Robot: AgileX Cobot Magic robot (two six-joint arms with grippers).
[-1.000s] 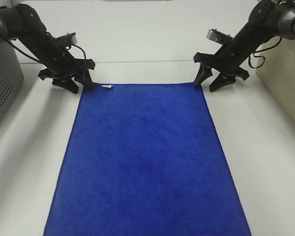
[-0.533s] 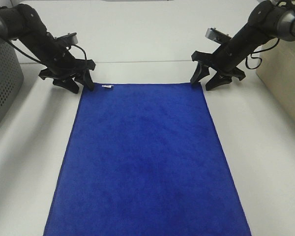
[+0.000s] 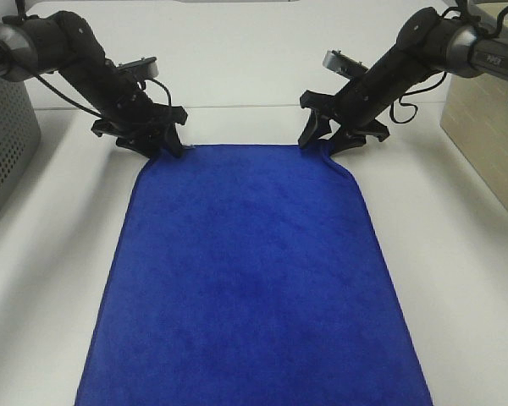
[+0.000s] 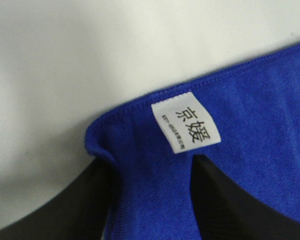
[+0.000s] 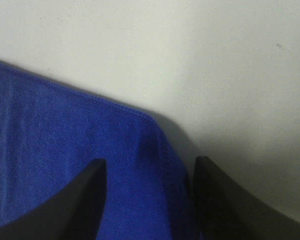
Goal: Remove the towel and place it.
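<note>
Lining up on the far corners, I'm judging the towel [image 3: 254, 271], lying flat on the bench [image 3: 457, 254], as soft, light and floppy; left fingers [image 4: 60, 210] and right fingers [image 5: 85, 200] are straddling its hem, parted, not yet pinching.

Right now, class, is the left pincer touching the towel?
Touching. The left wrist view shows a corner of the towel bunched up against one finger of the left pincer.
</note>
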